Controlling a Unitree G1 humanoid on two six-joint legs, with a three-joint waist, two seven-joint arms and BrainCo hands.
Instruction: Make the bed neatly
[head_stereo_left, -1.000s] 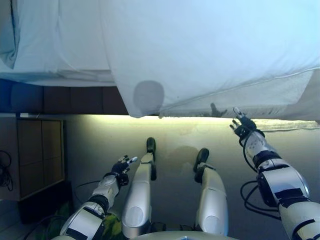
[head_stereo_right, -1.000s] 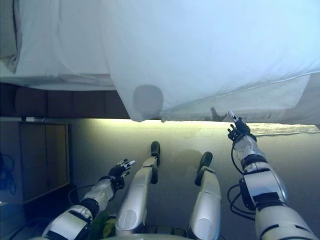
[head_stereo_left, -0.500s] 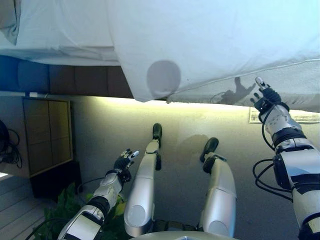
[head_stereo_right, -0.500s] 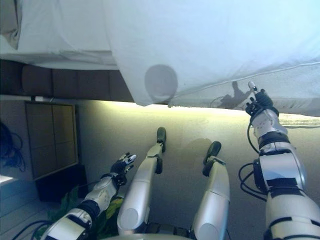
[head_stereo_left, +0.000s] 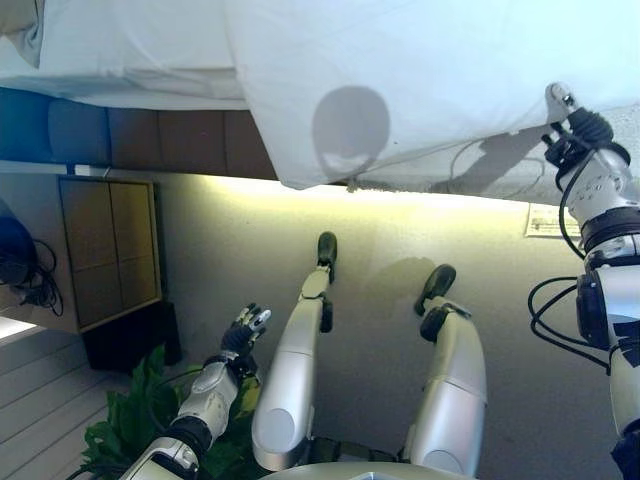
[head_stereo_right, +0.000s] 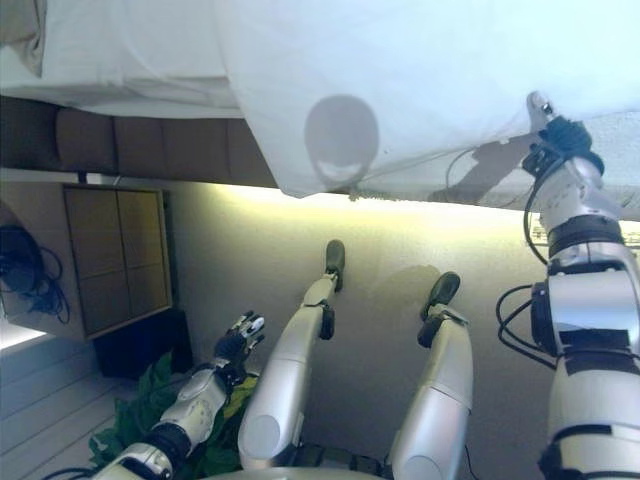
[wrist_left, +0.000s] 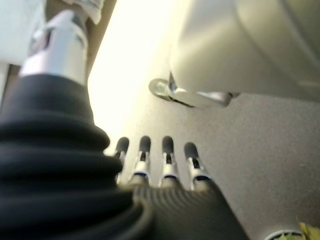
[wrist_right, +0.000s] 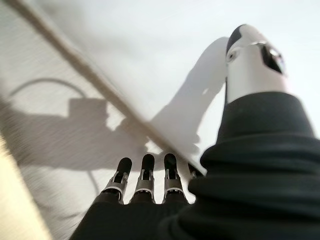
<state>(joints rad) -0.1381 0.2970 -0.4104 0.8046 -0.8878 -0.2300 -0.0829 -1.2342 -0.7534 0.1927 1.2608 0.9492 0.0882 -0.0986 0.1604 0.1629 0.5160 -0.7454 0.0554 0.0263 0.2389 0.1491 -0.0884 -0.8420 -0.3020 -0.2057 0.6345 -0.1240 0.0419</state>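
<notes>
A white duvet (head_stereo_left: 420, 80) is seen spread across the bed (head_stereo_left: 590, 170) at the far side of the scene, with its near edge hanging over the side of the mattress and one corner drooping lowest near the middle of the view. Further along the bed, to the left, a second white layer of bedding (head_stereo_left: 120, 50) is laid flat, and beneath it the dark padded bed base (head_stereo_left: 150, 135) is exposed. The right hand (head_stereo_left: 572, 125) is raised to the hanging hem of the duvet, at the seam where the smooth cover meets the coarser white fabric of the bed's side. In the right wrist view its fingers (wrist_right: 145, 172) are shown straight and side by side, with the thumb held apart; the tips are close against the fabric, but whether the cloth is actually touched cannot be told. Nothing is gripped by this hand. The left hand (head_stereo_left: 243, 333) is held low, well apart from the bed, above the grey carpeted floor (head_stereo_left: 380, 250). Its fingers (wrist_left: 167, 155) are shown relaxed and extended in a row, and nothing is held in it. A wooden cabinet (head_stereo_left: 110, 250) is seen standing at the left beside the bed, and a green leafy plant (head_stereo_left: 130, 430) is visible near the left arm.
</notes>
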